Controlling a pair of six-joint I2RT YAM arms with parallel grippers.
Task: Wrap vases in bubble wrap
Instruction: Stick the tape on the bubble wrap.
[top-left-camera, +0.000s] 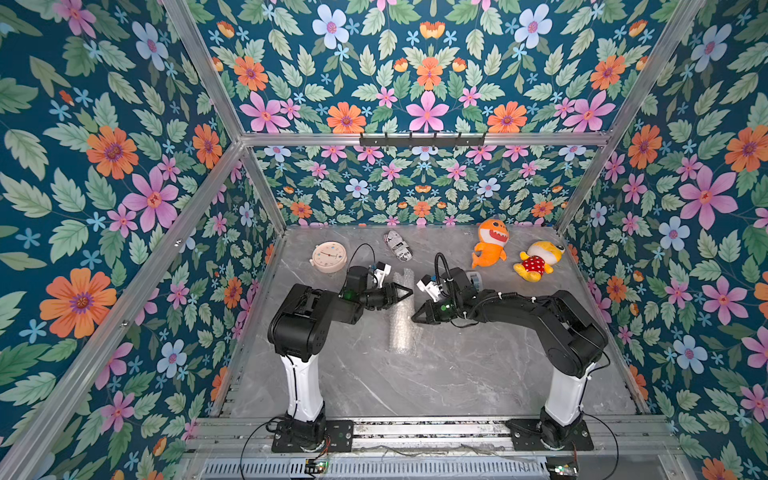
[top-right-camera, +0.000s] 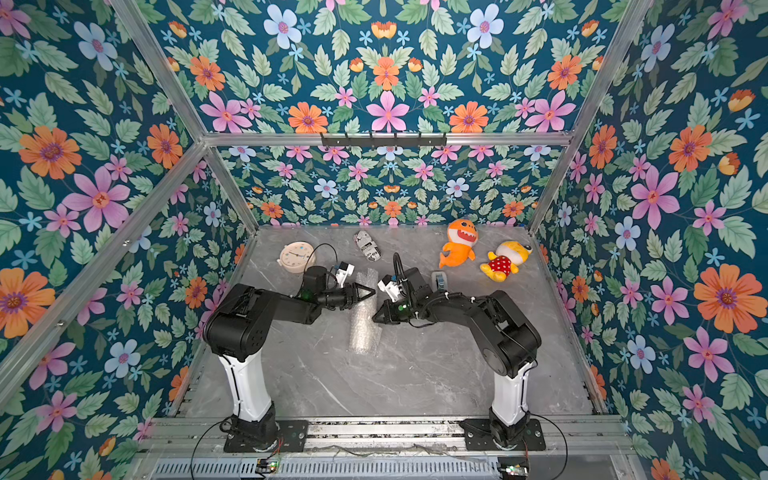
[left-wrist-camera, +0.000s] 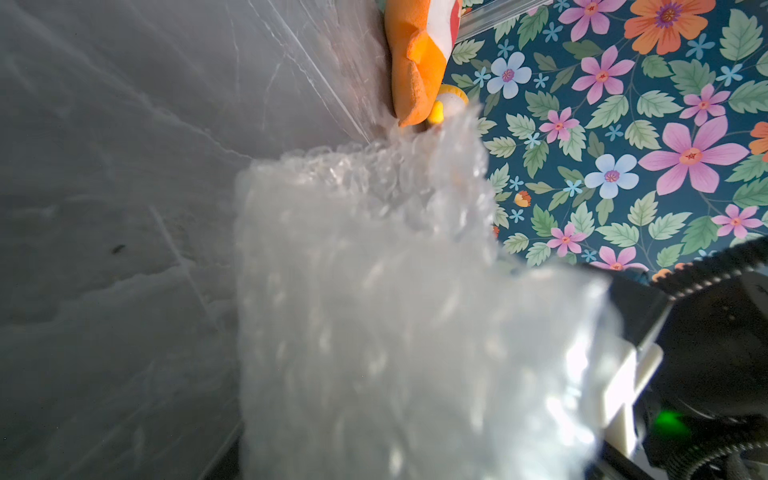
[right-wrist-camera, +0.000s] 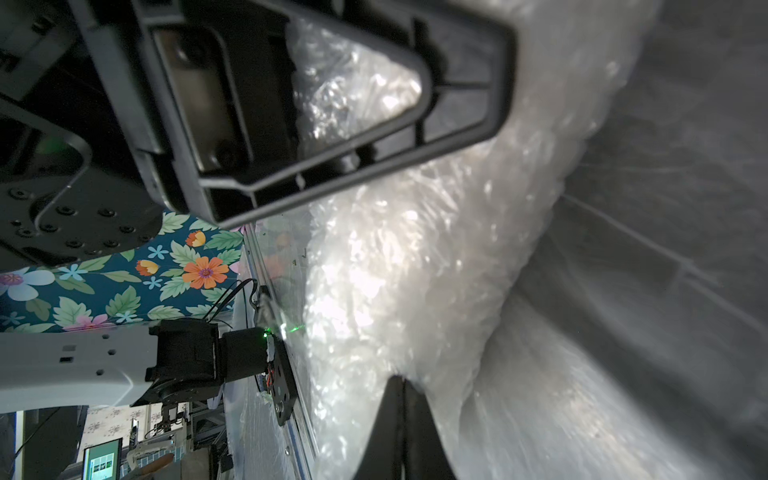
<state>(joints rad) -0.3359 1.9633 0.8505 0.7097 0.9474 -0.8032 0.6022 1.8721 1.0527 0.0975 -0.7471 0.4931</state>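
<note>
Two arms meet over the bubble wrap (top-left-camera: 401, 328), which lies as a loose roll on the middle of the worktop (top-left-camera: 415, 382), its length running near to far.

Vase: not visible in any view. It is judged to be inside the roll, hidden by the layers, but this cannot be confirmed.

Left gripper (top-left-camera: 409, 292): half open, with its tip at the far part of the roll, coming from the left. Whether film is pinched between its fingers cannot be told.

Right gripper (top-left-camera: 414, 319): clenched, with its tip against the roll's right side, a little nearer.

Risks noted:
1. No tape is seen on the roll. If either tip lifts off, the springy film would likely uncurl.
2. Neither end appears folded in, so a tilt or drag could let the vase slide out.
3. Pointed tips pressing from opposite sides at offset places could twist or roll the bundle.
4. The tape dispenser (top-right-camera: 439, 280) sits just behind the right arm. Reaching for it means giving up one hold, and the arm could knock it.
</note>
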